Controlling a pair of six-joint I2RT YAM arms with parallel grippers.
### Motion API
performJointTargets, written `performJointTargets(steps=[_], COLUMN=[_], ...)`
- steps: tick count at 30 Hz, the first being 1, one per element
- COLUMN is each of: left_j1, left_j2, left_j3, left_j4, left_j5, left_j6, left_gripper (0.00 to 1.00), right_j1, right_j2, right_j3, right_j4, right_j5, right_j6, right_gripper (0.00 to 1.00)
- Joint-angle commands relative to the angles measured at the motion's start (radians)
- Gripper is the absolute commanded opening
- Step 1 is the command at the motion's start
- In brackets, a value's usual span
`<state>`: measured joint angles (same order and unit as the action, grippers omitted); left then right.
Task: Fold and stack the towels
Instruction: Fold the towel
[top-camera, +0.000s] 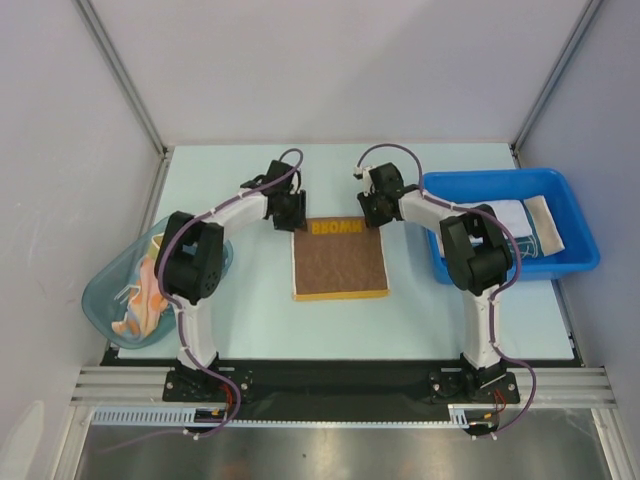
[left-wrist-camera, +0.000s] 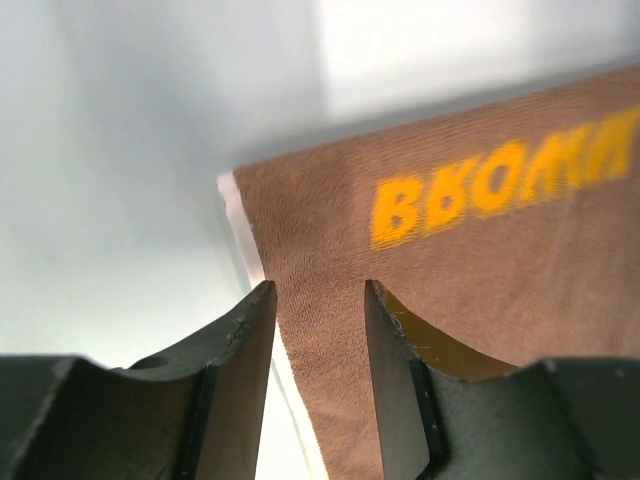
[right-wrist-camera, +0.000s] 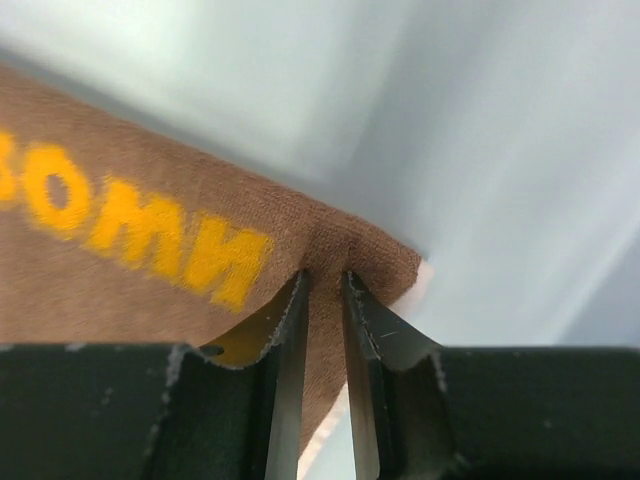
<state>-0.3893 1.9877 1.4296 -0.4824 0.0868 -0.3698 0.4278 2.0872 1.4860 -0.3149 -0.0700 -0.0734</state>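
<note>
The brown towel (top-camera: 340, 262) lies flat on the table (top-camera: 250, 320), with one far corner between each pair of jaws. The right jaws pinch theirs, puckering the cloth. The left jaws stand spread, gripping nothing. Lifting now would likely raise one corner alone and skew the fold.

Seen from above, a pale mint-green rectangular worktop (top-camera: 250, 325) fills a booth of plain matte grey-white wall panels (top-camera: 330, 70). Slim silver aluminium posts (top-camera: 122, 75) rise at the two far corners, where the panels meet. A ribbed silver aluminium rail (top-camera: 120, 383) runs along the near edge, with a white slotted cable duct (top-camera: 140, 414) just below it and a dull brushed-metal plate (top-camera: 340, 455) beyond that. The light is soft and even, and shadows on the surface are faint.
</note>
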Motion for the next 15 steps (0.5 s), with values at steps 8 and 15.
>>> performJointTargets(steps=[8,15], left_j1=[0.104,0.106], left_j2=[0.048,0.206], left_j3=[0.163,0.337], left_j4=[-0.007,-0.146], left_j5=[0.215,0.275], left_j6=[0.357,0.517], left_gripper=[0.48,0.48], right_j1=[-0.041,-0.070], right_j2=[0.022,0.068], right_j3=[0.099,0.262], right_j4=[-0.073,-0.278], right_j5=[-0.102,-0.185], right_j6=[-0.192,-0.327], right_gripper=[0.35,0.44])
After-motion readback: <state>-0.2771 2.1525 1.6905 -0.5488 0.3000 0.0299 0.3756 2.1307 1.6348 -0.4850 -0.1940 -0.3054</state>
